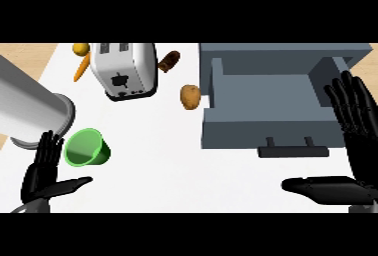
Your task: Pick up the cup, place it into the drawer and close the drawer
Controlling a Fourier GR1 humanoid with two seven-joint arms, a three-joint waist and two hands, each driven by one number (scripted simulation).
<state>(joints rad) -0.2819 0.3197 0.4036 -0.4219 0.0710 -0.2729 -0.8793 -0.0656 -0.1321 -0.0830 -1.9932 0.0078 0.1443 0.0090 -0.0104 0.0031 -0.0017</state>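
A green cup (pixel 88 147) stands upright on the white counter at the lower left, its mouth facing up. My left hand (pixel 43 172) is open just left of the cup, fingers straight up, thumb out beneath it, not touching it. The grey drawer (pixel 266 132) stands pulled open at the right, nothing inside, its dark handle (pixel 293 150) on the near front. My right hand (pixel 358 145) is open at the right edge, fingers extended upward over the drawer's right side, thumb pointing left below the handle.
A large steel pot (pixel 29 112) sits at the left edge, close behind the cup. A silver toaster (pixel 124 70) stands at the back with a carrot (pixel 81 66) and a lemon (pixel 81 48) beside it. A potato (pixel 190 96) lies by the drawer's left wall; a brown bread roll (pixel 169 60) is farther back.
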